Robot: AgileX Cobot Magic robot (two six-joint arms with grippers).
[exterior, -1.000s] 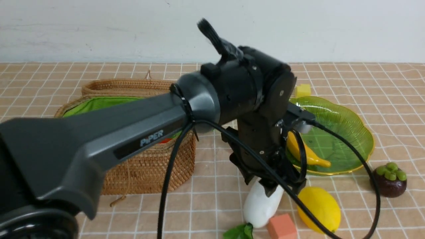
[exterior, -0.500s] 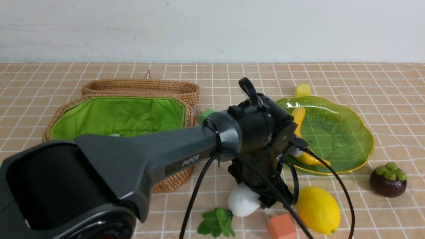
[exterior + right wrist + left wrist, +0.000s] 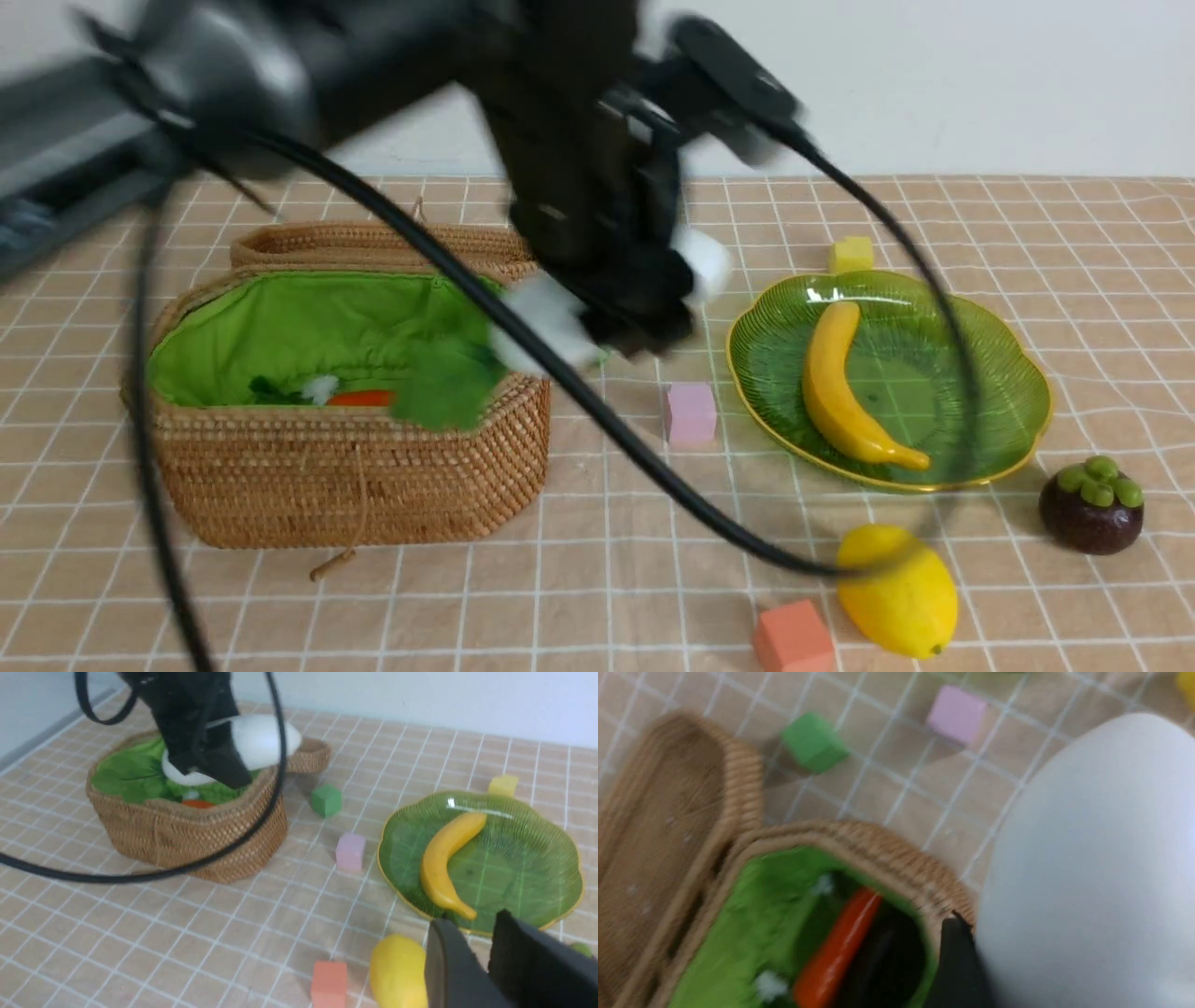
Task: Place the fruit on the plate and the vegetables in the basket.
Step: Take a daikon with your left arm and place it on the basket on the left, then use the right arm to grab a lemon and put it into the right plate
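**Item 1 — left gripper (image 3: 215, 765).** Jaws clamped on the white radish (image 3: 264, 737) near mid-body. The radish was held roughly level in the air, over the right-hand end of the basket (image 3: 345, 485), with its leaves (image 3: 126, 772) hanging over the green lining.

**Item 2 — basket contents.** An orange-red pepper (image 3: 836, 956) lay inside, with a dark shape (image 3: 887, 961) beside it too blurred to name. The lid (image 3: 658, 826) was folded back.

**Item 3 — right gripper (image 3: 473, 926).** It held nothing and hung high above the table. The jaws were partly open.

**Item 4 — bench (image 3: 1074, 243).**
- The plate (image 3: 990, 355) held the banana (image 3: 836, 383).
- The lemon and mangosteen (image 3: 1092, 509) lay on the cloth, off the plate.
- Loose cubes were pink (image 3: 691, 413), orange (image 3: 792, 639), yellow (image 3: 851, 252) and green (image 3: 813, 742).

**Handling note.** The step in hand was judged to be placing the radish in the basket. The body sat close to the rim, so it would be best carried further over the lining. It should be lowered leaves first and let go low down, so it neither tips off the wicker nor drops onto the pepper.

**Views compared.**
- The left wrist view looked most closely into the basket — it showed the pepper's length and the wicker rim close by the radish.
- The right wrist view gave the grip sharply, where the front view blurred it.
- The front view alone showed the mangosteen whole.
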